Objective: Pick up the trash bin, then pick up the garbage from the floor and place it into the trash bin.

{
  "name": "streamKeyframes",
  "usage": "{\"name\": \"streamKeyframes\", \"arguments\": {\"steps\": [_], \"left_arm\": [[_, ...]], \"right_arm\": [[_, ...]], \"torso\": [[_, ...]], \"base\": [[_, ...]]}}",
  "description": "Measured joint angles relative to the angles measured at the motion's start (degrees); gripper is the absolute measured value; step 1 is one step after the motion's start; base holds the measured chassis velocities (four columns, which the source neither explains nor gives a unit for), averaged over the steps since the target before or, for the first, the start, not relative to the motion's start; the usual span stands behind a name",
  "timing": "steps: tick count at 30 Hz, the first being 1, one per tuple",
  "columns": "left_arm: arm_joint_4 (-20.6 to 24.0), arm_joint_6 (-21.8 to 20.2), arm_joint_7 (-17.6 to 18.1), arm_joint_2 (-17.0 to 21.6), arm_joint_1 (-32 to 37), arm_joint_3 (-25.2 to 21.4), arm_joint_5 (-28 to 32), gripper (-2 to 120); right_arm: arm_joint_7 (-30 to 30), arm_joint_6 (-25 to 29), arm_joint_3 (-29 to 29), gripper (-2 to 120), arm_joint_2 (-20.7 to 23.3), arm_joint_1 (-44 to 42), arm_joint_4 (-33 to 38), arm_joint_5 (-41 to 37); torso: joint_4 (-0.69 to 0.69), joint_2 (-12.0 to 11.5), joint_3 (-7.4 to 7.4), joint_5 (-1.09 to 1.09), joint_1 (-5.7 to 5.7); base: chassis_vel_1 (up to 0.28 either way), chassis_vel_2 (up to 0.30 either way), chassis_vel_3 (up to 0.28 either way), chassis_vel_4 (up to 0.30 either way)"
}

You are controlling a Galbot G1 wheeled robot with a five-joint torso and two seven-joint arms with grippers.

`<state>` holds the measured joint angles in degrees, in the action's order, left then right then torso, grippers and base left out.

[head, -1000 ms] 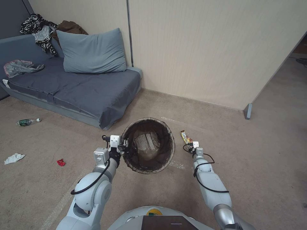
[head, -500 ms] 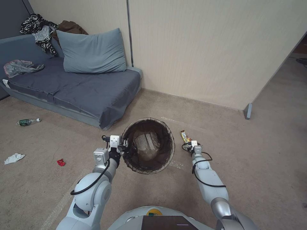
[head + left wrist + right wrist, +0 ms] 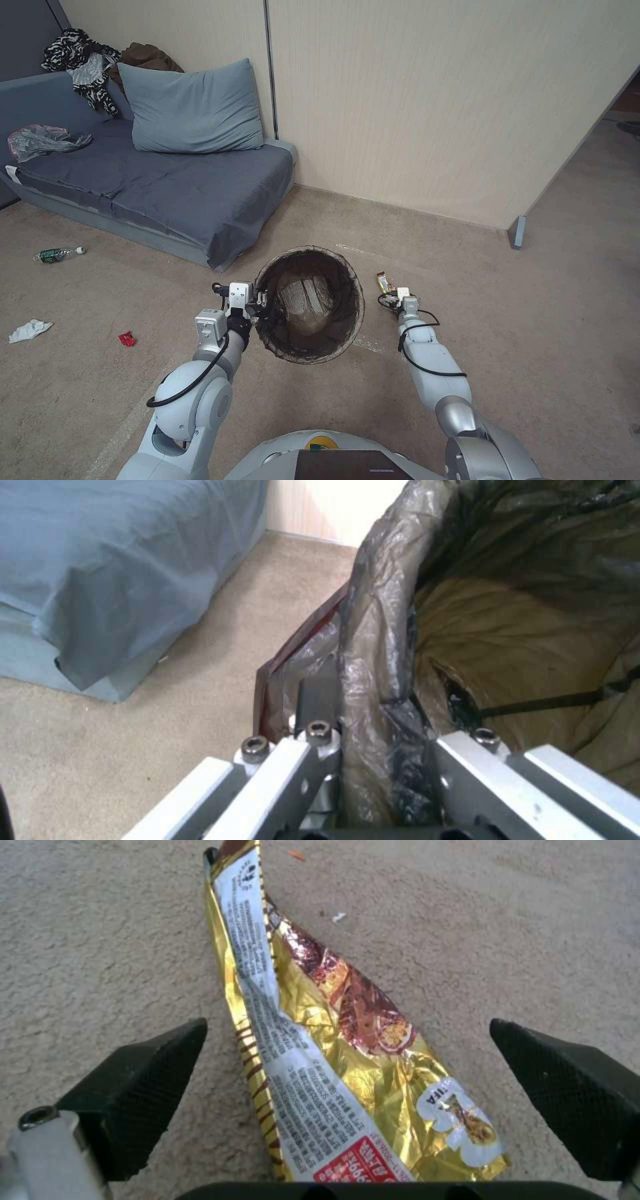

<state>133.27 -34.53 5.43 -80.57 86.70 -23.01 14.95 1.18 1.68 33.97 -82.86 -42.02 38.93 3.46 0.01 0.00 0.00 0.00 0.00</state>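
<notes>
Both pads of right tool [image 3: 347,1100] straddle wrapper [image 3: 313,1040], wide apart.

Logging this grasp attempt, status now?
Left gripper shut on trash bin rim, bin held up. Right gripper open, fingers either side of gold snack wrapper lying on carpet. Nothing blocking.

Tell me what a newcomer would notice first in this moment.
The trash bin with its dark liner hangs mid-frame, its rim clamped by the left tool. Right of it, the right tool is open low over a gold snack wrapper on the carpet, one finger on each side.
</notes>
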Motion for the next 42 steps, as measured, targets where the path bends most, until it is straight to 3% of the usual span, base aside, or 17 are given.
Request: {"name": "streamKeyframes", "arguments": {"steps": [10,21,39,42], "left_arm": [[0.3,0.0,0.1,0.3,0.3,-0.1,0.0,0],[0.4,-0.1,0.1,0.2,0.4,0.1,-0.2,0],[-0.1,0.0,0.0,0.1,0.2,0.2,-0.4,0],[-0.2,0.0,0.0,0.1,0.1,0.3,-0.4,0]], "right_arm": [[1.6,-7.3,0.1,100,0.0,1.6,-2.6,-1.3],[2.0,-10.1,0.6,100,0.2,1.8,-3.7,-3.7],[2.4,-7.8,0.4,57,0.1,0.0,-0.7,-3.8],[2.9,-7.6,0.3,44,0.0,-0.2,-0.3,-3.8]], "torso": [[-0.01,0.0,0.00,0.00,0.00],[-0.01,0.0,-0.01,-0.02,0.00],[0.01,0.0,0.01,0.02,0.00],[-0.01,0.0,0.01,0.02,0.00]], "base": [[0.000,0.000,0.000,0.000],[0.000,0.000,0.000,0.000],[0.000,0.000,0.000,0.000],[0.000,0.000,0.000,0.000]]}}
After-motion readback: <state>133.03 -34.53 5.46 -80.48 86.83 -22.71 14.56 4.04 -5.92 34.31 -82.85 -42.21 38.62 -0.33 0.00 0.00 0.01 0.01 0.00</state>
